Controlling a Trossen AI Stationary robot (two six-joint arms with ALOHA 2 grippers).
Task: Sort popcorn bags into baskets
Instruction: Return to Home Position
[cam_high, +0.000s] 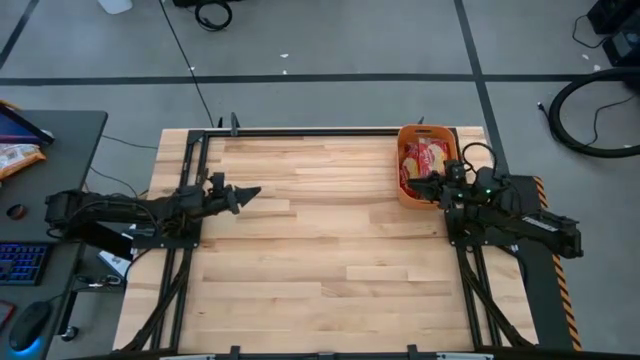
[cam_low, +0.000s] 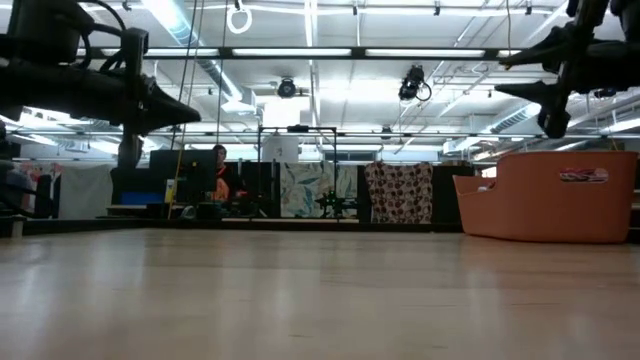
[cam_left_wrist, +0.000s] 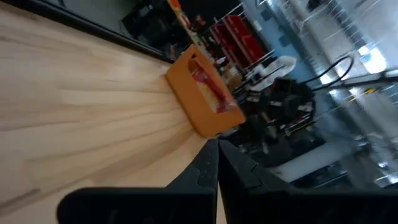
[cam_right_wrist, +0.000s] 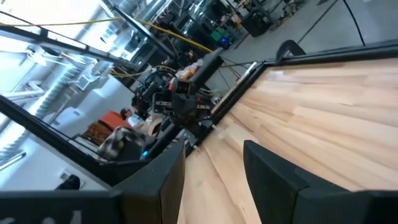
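Note:
The orange basket (cam_high: 412, 192) stands at the table's far right, with red popcorn bags (cam_high: 425, 160) lying inside it. The left wrist view shows the basket (cam_left_wrist: 193, 106) and the bags (cam_left_wrist: 210, 94) too. In the low view the basket (cam_low: 550, 195) rests flat on the wood. My right gripper (cam_high: 412, 186) hovers open above the basket's near left corner, pointing level toward the table's left; its fingers (cam_low: 500, 77) hang well above the rim. My left gripper (cam_high: 252, 192) is shut and empty at the left side, raised off the table and pointing toward the basket.
Bare wooden tabletop (cam_high: 330, 240) spreads between the two arms. A black frame rail (cam_high: 310, 131) runs along the far edge. Off the table's left stands a grey desk (cam_high: 60, 135) with a keyboard, a mouse and a snack packet (cam_high: 18, 155).

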